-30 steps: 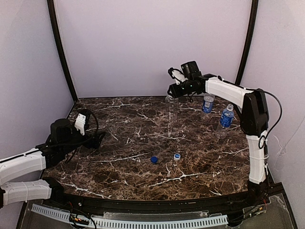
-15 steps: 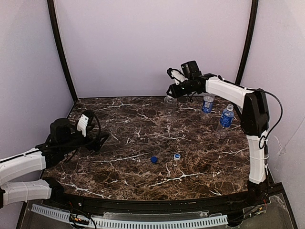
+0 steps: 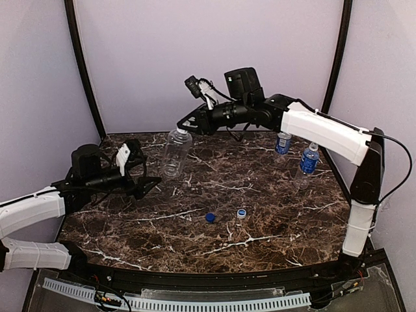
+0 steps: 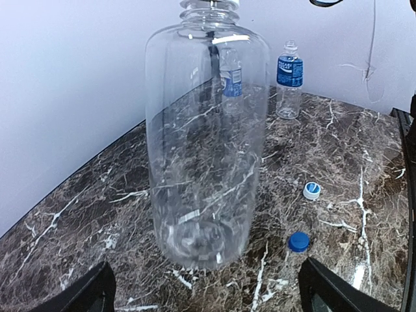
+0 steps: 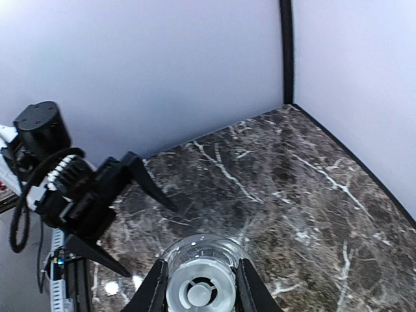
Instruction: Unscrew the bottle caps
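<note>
My right gripper (image 3: 184, 127) is shut on the white cap (image 5: 200, 290) of the unlabelled clear bottle (image 3: 174, 153), which hangs slightly tilted at the left-centre of the table. In the right wrist view its fingers (image 5: 153, 289) clamp the cap from both sides. My left gripper (image 3: 147, 170) is open just left of the bottle's base. In the left wrist view the bottle (image 4: 207, 130) stands ahead of the wide-apart fingers (image 4: 91, 294), untouched. A dark blue cap (image 3: 210, 217) and a pale blue-and-white cap (image 3: 242, 212) lie loose on the table.
Two labelled bottles stand uncapped at the back right. The marble table (image 3: 260, 195) is walled by pale panels at the back and sides, with black posts in the corners.
My right arm has swung the unlabelled bottle from the back right across to the left. The left gripper has shifted a little to the right, towards it.
</note>
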Available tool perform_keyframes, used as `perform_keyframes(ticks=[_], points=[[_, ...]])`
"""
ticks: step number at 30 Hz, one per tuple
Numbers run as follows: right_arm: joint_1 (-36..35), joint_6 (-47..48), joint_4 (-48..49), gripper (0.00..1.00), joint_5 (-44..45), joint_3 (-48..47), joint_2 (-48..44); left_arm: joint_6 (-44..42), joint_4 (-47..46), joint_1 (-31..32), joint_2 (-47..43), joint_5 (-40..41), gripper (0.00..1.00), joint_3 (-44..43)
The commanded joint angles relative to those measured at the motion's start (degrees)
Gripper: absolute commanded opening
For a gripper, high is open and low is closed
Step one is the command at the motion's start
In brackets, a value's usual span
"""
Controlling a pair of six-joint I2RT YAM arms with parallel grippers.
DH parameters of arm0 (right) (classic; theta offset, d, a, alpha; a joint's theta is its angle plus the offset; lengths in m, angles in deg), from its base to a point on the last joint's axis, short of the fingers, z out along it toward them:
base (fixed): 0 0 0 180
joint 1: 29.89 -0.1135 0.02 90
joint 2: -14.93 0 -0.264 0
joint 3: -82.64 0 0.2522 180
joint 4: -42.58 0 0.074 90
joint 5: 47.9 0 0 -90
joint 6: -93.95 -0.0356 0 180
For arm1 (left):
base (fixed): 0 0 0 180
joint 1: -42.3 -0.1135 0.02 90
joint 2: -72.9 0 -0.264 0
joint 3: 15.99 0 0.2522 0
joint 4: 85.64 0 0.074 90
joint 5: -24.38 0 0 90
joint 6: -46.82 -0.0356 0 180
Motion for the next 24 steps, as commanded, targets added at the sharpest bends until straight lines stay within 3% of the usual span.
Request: perform_keyframes(ticks=[1,15,17,24], points=[[-3.60,-3.99,4.33,0.00,-6.03,1.38,-0.26,0.54,0.29,0.70,1.47,-5.21,0.99,-2.62],[-7.44,-7.81,10.09,0.00,-9.21,1.17,0.38,2.07,-3.09,3.19,2.98,-6.43,0.96,-3.63],[-7.49,-8.02,10.14,0.00,-9.25,1.41,0.41,1.94,-3.56,3.25,3.29,-5.90,0.93,-4.12],[-7.55,-8.44,10.44,0.00,-9.15,2.26,0.24,1.87,-4.45,3.42,3.27,-5.57,0.68,-4.14]])
